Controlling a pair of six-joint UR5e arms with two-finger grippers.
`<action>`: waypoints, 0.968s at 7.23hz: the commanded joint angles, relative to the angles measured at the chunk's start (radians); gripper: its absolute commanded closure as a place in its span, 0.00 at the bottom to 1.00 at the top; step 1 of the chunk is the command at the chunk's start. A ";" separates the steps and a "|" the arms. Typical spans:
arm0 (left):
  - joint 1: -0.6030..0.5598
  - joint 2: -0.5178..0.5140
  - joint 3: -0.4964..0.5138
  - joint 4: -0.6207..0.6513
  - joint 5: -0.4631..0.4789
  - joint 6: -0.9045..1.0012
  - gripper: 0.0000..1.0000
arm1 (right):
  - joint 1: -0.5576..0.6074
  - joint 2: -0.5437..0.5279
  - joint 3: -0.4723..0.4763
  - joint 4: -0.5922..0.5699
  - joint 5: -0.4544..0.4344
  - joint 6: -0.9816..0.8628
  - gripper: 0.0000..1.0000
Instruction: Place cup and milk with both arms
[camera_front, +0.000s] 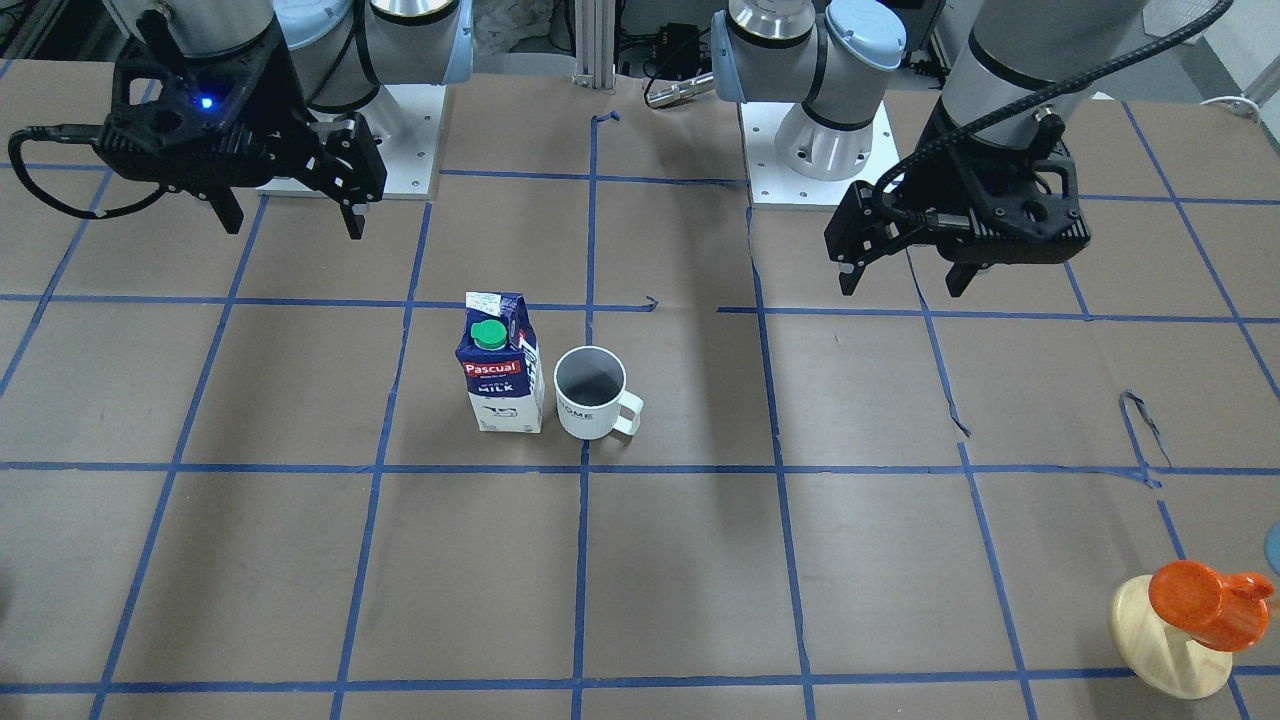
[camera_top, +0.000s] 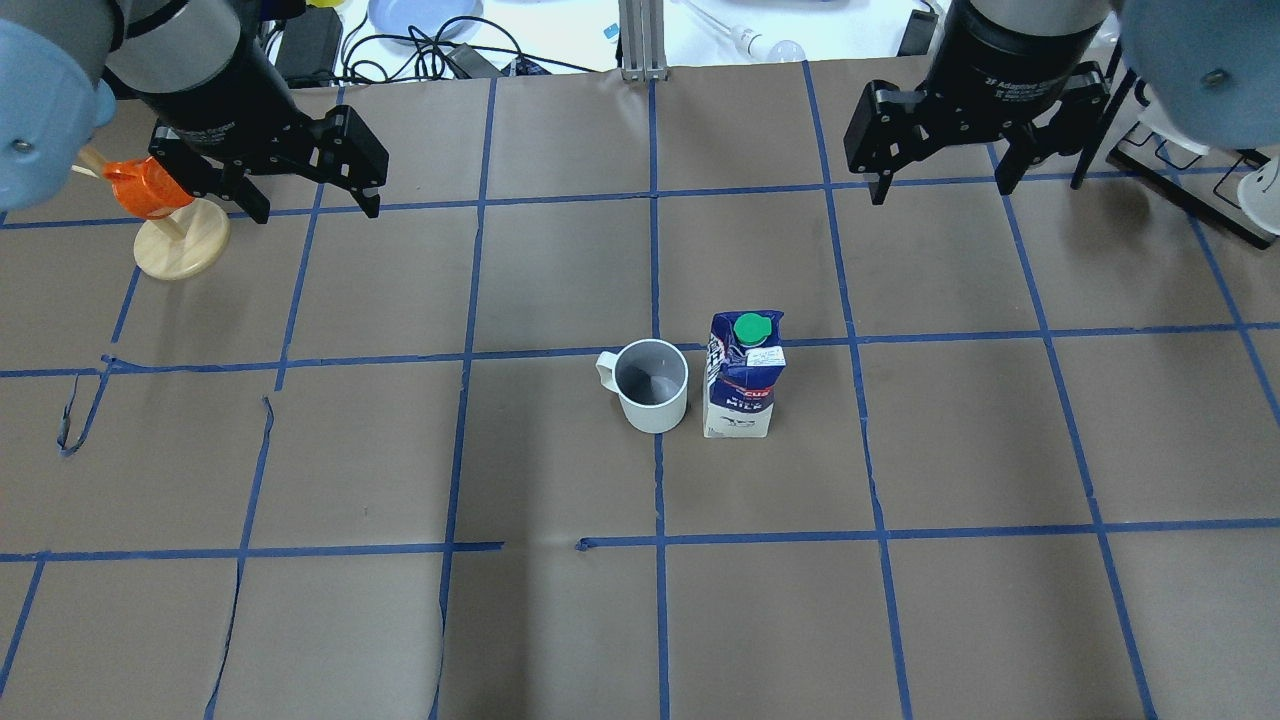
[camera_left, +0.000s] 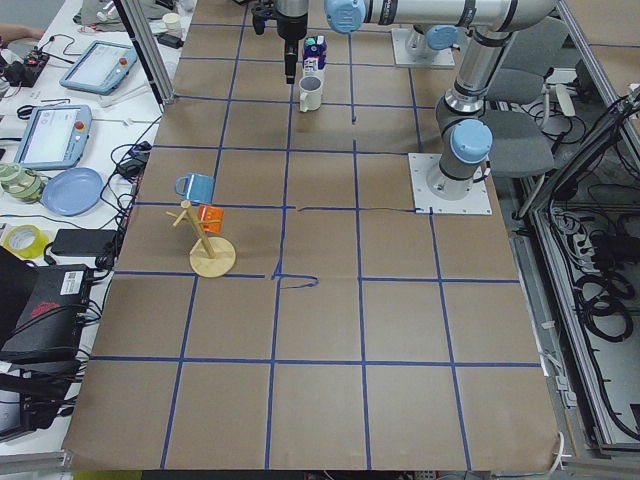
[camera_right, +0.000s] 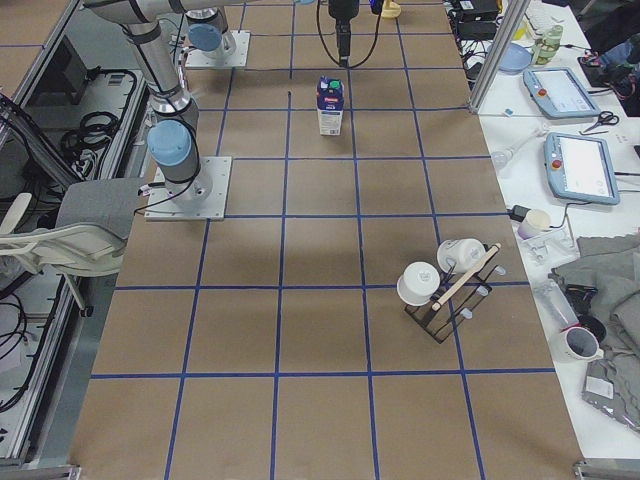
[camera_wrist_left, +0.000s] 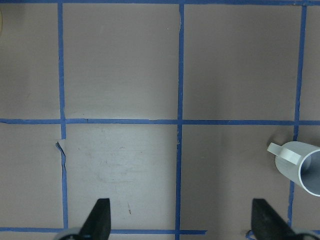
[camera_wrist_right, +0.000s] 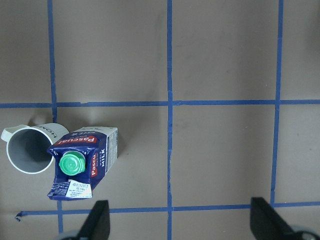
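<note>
The white cup (camera_top: 652, 387) and the blue and white milk carton (camera_top: 741, 378) stand upright side by side, a small gap apart, at the table's middle. In the overhead view the cup is on the left with its handle pointing left. My left gripper (camera_top: 317, 212) is open and empty, high above the table's far left. My right gripper (camera_top: 942, 192) is open and empty, high above the far right. The front view shows the cup (camera_front: 590, 393), the milk (camera_front: 502, 372), the left gripper (camera_front: 905, 285) and the right gripper (camera_front: 295, 228). The left wrist view catches the cup (camera_wrist_left: 300, 167) at its right edge. The right wrist view shows the milk (camera_wrist_right: 80, 162) and the cup (camera_wrist_right: 27, 150).
An orange cup-like thing (camera_top: 148, 188) hangs on a pale wooden stand (camera_top: 182, 250) on the table's left side. A dark rack with white cups (camera_right: 448, 285) stands at the table's right end. Blue tape lines grid the brown table cover (camera_top: 560, 620).
</note>
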 joint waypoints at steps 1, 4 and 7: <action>-0.001 -0.002 -0.002 -0.002 -0.001 0.000 0.00 | -0.005 -0.002 0.002 -0.004 0.004 0.000 0.00; -0.001 -0.002 -0.010 0.000 -0.001 0.000 0.00 | -0.005 -0.002 0.002 -0.004 0.007 0.001 0.00; -0.001 -0.002 -0.012 0.000 -0.001 0.000 0.00 | -0.005 -0.002 0.002 -0.004 0.007 -0.003 0.00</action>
